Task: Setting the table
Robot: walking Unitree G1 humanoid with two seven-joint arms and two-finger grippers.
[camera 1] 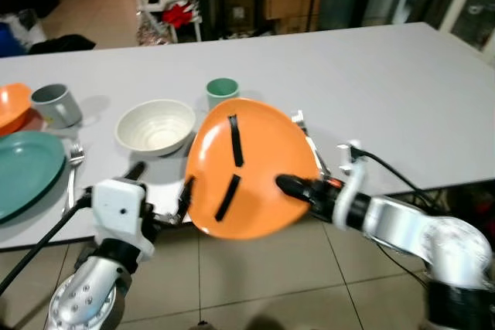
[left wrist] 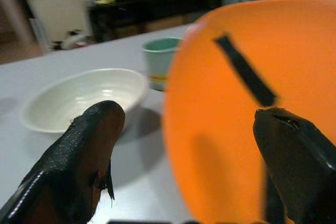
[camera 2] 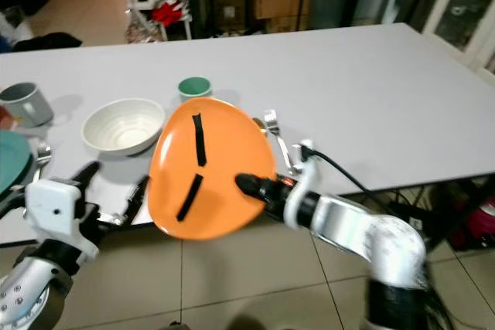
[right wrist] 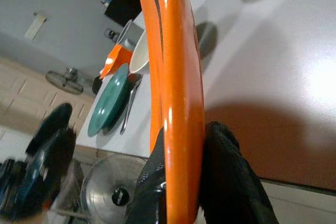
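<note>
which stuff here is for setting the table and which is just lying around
For the job: orange plate gripped by right pincer, white bowl, green cup, grey mug, teal plate, fork.
Lying about: red item on rack, floor fan.

Glossy plate, matt table

The orange plate (camera 1: 251,168) is gleaming like smooth, glossy plastic, two matt black strips (camera 1: 234,141) showing on its face. The right gripper (right wrist: 181,174) is pressing textured black rubbery fingers (right wrist: 231,177) against its rim. The white bowl (camera 1: 155,126) is looking glazed, faintly ribbed; the grey table (camera 1: 387,83) is showing smooth and matt.
</note>
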